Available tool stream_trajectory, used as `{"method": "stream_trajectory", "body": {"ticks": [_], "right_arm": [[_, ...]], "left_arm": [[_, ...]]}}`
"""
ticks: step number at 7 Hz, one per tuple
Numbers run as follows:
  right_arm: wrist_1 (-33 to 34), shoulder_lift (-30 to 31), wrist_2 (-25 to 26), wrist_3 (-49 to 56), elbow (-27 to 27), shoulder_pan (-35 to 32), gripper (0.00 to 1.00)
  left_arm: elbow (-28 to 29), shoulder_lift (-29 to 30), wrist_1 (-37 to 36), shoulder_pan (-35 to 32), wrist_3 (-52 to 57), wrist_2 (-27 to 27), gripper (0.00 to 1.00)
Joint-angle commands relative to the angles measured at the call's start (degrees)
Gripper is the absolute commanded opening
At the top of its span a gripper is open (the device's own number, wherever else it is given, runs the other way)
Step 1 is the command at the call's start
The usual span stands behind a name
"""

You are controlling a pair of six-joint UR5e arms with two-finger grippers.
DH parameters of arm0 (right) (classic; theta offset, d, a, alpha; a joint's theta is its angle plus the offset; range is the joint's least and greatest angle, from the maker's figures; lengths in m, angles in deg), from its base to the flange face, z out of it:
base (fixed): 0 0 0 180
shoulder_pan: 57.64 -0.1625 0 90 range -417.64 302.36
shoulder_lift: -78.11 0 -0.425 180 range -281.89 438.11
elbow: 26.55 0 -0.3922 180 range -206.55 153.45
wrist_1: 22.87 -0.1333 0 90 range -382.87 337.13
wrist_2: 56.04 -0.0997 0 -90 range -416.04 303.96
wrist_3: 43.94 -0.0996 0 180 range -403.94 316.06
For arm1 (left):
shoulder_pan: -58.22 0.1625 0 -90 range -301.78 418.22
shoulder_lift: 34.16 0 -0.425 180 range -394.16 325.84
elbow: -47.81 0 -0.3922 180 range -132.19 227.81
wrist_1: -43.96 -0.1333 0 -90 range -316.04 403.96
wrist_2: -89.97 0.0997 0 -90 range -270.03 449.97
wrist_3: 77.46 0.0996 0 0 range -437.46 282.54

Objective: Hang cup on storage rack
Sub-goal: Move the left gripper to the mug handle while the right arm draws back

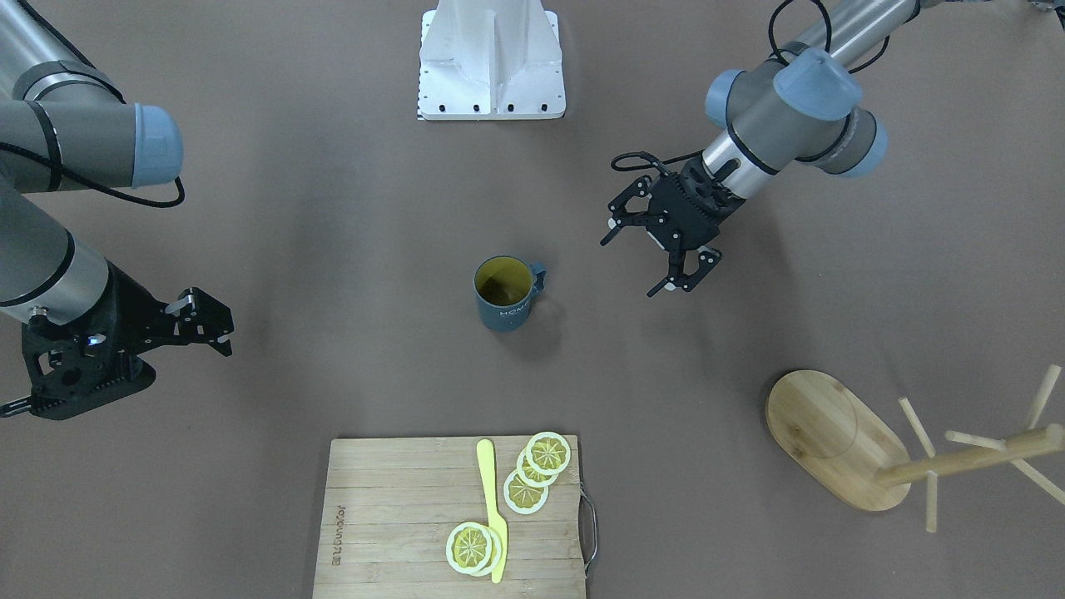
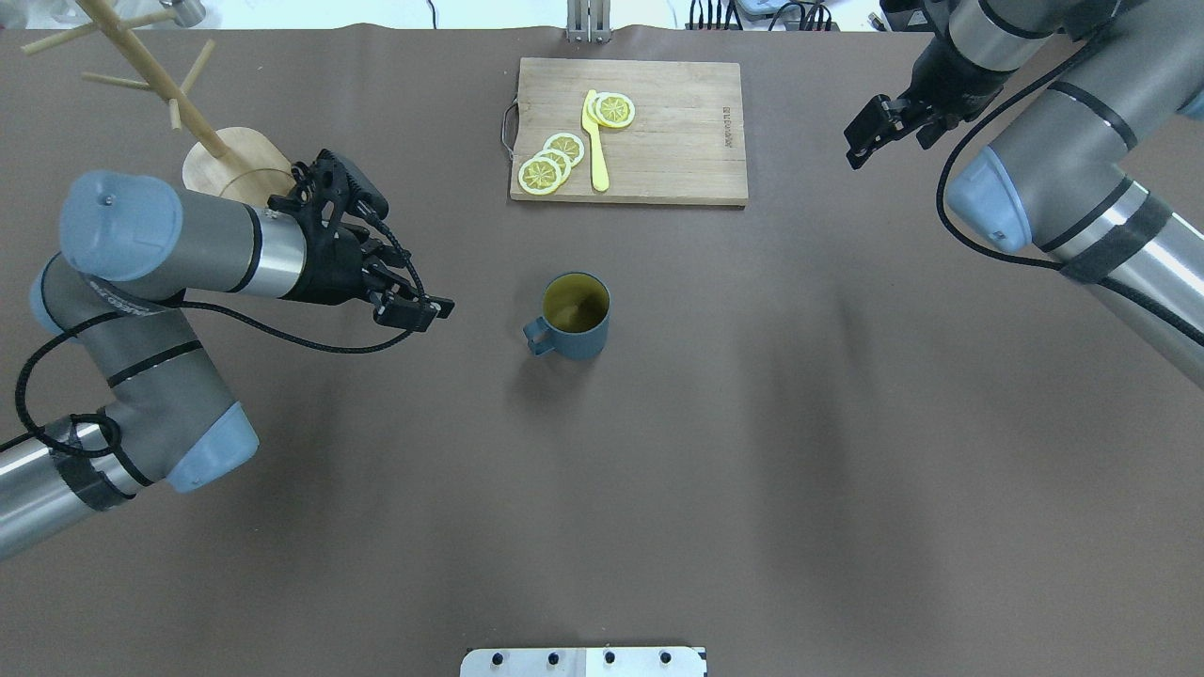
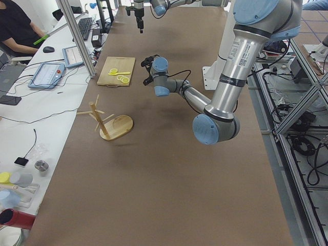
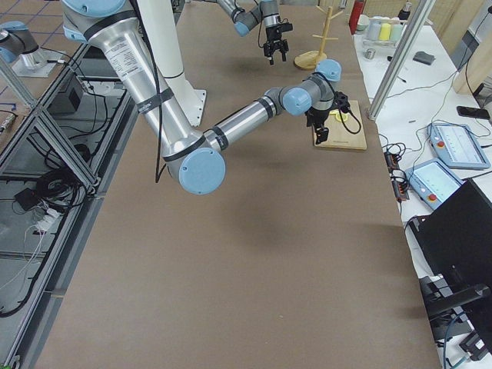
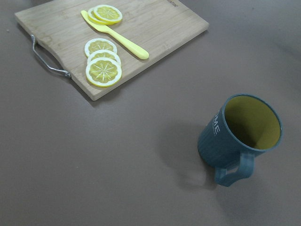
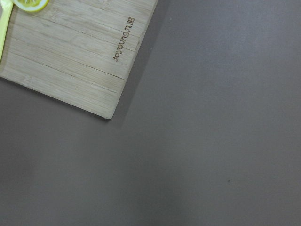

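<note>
The cup [image 2: 574,316] stands upright near the middle of the brown bench [image 2: 752,451], mouth up, its loop handle turned toward the left gripper [image 2: 414,310]. That gripper hovers beside it on the handle side — near, clearly apart — with its fingers spread wide and nothing between them. The left arm comes in low, the gripper aimed mostly downward and tilted toward the cup. The storage rack [image 2: 202,141] stands just behind that arm on its oval base, pegs bare. The right gripper [image 2: 879,132] hangs beside a bamboo cutting board [image 2: 658,132] carrying lemon slices [image 2: 550,162] and a yellow knife [image 2: 594,141] — it is fully open and holds nothing.
</note>
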Motion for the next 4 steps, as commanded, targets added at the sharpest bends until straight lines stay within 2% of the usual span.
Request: {"method": "stream_trajectory", "body": {"ticks": [1,2,3,4], "right_arm": [[1.16,0.49,-0.47,0.19,-0.21,-1.64,0.99],[1.17,0.59,-0.47,0.37,-0.29,-2.0,0.99],[1.17,0.67,-0.56,1.68,-0.56,-2.7,0.99],[1.25,0.76,-1.17,2.21,-0.56,-2.97,0.99]], "left_arm": [[1.23,0.91,3.47,4.37,-0.32,4.3,0.97],[0.96,0.83,4.35,5.0,-0.32,4.48,0.97],[2.01,0.04,8.88,6.13,-0.32,5.09,0.97],[3.15,0.56,9.97,8.58,-0.32,8.49,0.97]]}}
